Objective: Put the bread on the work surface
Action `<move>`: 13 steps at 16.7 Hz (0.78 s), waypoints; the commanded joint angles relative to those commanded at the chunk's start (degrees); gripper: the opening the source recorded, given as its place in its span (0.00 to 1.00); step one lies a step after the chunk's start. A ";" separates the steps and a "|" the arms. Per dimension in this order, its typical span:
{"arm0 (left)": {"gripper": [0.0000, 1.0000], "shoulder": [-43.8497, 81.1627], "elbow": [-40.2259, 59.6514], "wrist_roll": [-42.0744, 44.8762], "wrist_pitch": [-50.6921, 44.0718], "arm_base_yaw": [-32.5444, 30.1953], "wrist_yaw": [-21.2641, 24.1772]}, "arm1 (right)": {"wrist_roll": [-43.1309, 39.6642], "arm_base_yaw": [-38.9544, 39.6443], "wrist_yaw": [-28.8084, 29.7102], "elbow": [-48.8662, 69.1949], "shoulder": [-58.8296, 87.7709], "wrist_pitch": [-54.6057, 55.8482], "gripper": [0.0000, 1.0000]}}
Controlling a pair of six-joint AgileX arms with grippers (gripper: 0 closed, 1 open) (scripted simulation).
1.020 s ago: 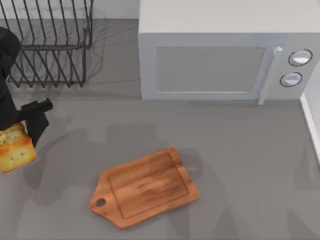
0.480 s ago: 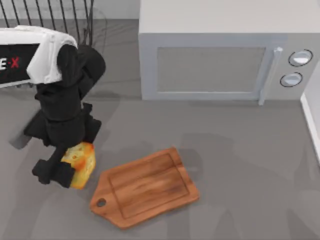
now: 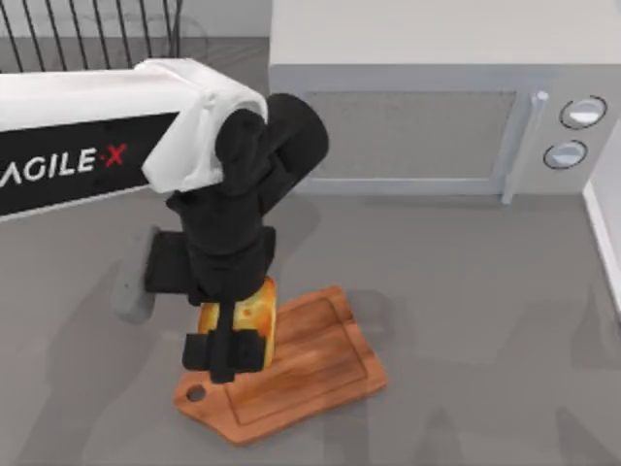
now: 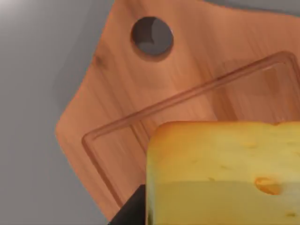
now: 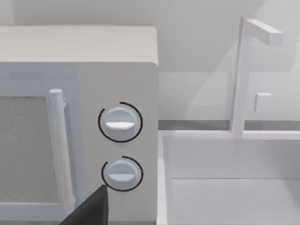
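Here, left hand (image 3: 236, 330) grips one bread (image 3: 254, 309) over one work surface (image 3: 320, 364).

— What sort of place? Looks like a kitchen, rendered in simulation.

— Going by what?

— A boxy pale-grey microwave (image 3: 427, 116) with two round dials (image 5: 120, 123) and a vertical door handle, standing at the back of a plain grey countertop (image 3: 485, 320). Left of it, a black wire dish rack (image 3: 92, 29).

— Anything more?

— A white sink basin (image 5: 225, 178) just beside the microwave, with a thin angular white tap (image 5: 243, 75) rising behind it. Also a reddish-brown wooden cutting board (image 3: 320, 374) with a grooved border and a holed handle, lying on the counter.
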 joint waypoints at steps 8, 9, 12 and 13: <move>0.00 -0.62 1.46 -6.01 0.28 -3.44 -0.26 | 0.00 0.00 0.00 0.00 0.00 0.00 1.00; 0.00 -0.62 1.46 -6.01 0.28 -3.44 -0.26 | 0.00 0.00 0.00 0.00 0.00 0.00 1.00; 0.00 -0.25 1.03 -5.83 0.65 -3.21 -0.24 | 0.00 0.00 0.00 0.00 0.00 0.00 1.00; 0.00 -0.07 0.69 -5.82 1.20 -3.24 -0.24 | 0.00 0.00 0.00 0.00 0.00 0.00 1.00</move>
